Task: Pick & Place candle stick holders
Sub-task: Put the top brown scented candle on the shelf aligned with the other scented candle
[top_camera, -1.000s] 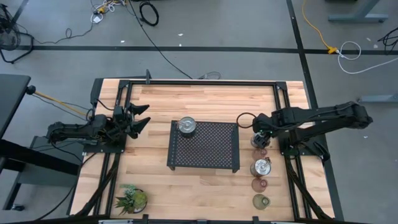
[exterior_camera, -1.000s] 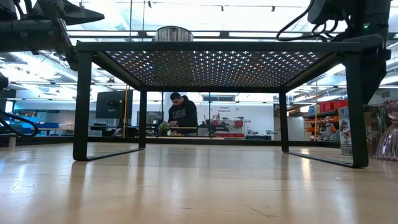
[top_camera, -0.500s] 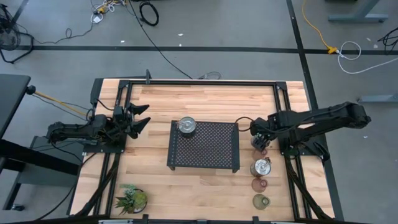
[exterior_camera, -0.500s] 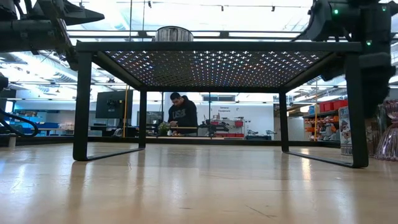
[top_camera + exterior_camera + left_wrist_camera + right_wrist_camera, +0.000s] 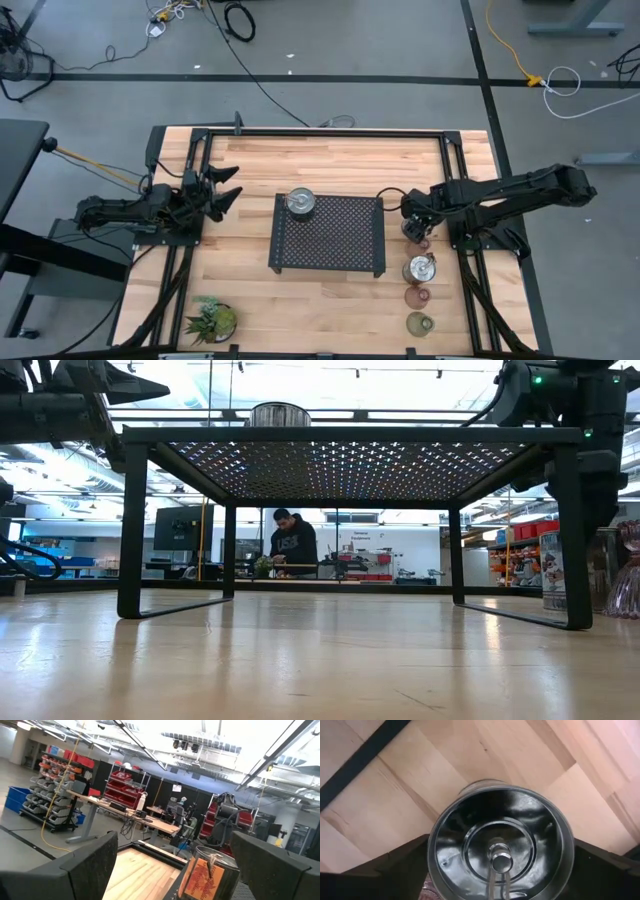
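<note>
My right gripper (image 5: 412, 222) is open and points down over a shiny silver holder (image 5: 500, 845) that stands on the table just right of the black mesh tray (image 5: 328, 238). Its fingers (image 5: 385, 870) stand on either side of the cup. A second silver holder (image 5: 300, 202) stands on the tray's far left corner. A third silver one (image 5: 420, 268), a pinkish one (image 5: 417, 296) and a greenish one (image 5: 419, 323) stand in a row toward the near edge. Another pinkish one (image 5: 421, 241) shows partly beside the gripper. My left gripper (image 5: 228, 187) waits open at the table's left. My right gripper comes from above with one finger on each side of the silver holder's wall (image 5: 432, 855). I cannot tell whether the fingers touch it. The holder stands upright on the table.
A small green potted plant (image 5: 212, 320) stands at the near left corner. Black frame rails (image 5: 452, 170) run along the table's sides. Bare wood lies between the tray and my left gripper. A person (image 5: 293, 543) shows far off in the room.
My right gripper has come down over the silver holder beside the tray and shifted slightly toward the table's left. Its fingers now stand around the cup.
</note>
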Motion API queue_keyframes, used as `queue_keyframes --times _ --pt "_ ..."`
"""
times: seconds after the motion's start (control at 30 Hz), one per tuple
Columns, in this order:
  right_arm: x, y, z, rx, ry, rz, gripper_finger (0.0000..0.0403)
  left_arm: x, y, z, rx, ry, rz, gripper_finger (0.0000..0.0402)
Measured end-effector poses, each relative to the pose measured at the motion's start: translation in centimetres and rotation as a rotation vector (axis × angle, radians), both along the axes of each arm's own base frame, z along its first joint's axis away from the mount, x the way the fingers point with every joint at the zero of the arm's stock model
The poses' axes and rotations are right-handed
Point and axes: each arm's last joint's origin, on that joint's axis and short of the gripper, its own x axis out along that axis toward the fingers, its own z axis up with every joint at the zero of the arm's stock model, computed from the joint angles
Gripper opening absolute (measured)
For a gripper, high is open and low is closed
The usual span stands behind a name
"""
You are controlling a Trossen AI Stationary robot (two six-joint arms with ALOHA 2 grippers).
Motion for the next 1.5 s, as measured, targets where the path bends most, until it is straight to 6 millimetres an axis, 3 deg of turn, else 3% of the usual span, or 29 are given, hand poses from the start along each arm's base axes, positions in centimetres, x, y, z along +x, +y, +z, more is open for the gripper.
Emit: queue_keyframes --times 0.2,0.4,0.57,0.67,0.87,1.03,1.27,1.37,1.5 --pt "0.0 0.0 0.0 -0.011 -0.002 0.014 0.0394 0.0 0.0 0.0 0.000 0.000 0.001 0.0385" --pt "0.1 -0.1 0.0 -0.027 -0.010 -0.051 0.0339 0.0 0.0 0.0 0.000 0.000 0.002 0.0385" --pt "-0.2 -0.2 0.2 -0.005 0.023 -0.062 0.0338 0.0 0.0 0.0 -0.001 0.000 0.004 0.0385" --pt "-0.6 -0.3 1.2 0.014 0.083 -0.069 0.0338 0.0 0.0 0.0 -0.002 0.000 0.004 0.0385" --pt "-0.1 -1.2 6.1 -0.078 0.059 -0.047 0.0338 0.0 0.0 0.0 -0.001 0.000 0.004 0.0385" --pt "0.1 -1.9 11.6 -0.097 -0.059 -0.047 0.0338 0.0 0.0 0.0 -0.002 0.000 0.004 0.0385" --pt "-1.3 -1.8 19.7 -0.074 -0.204 -0.021 0.0338 0.0 0.0 0.0 -0.004 -0.001 0.003 0.0385" --pt "-0.8 -1.5 21.9 -0.008 -0.315 0.006 0.0338 0.0 0.0 0.0 -0.004 -0.002 0.003 0.0385" --pt "1.2 -0.9 22.5 0.024 -0.295 0.072 0.0338 0.0 0.0 0.0 -0.004 -0.003 0.003 0.0385"
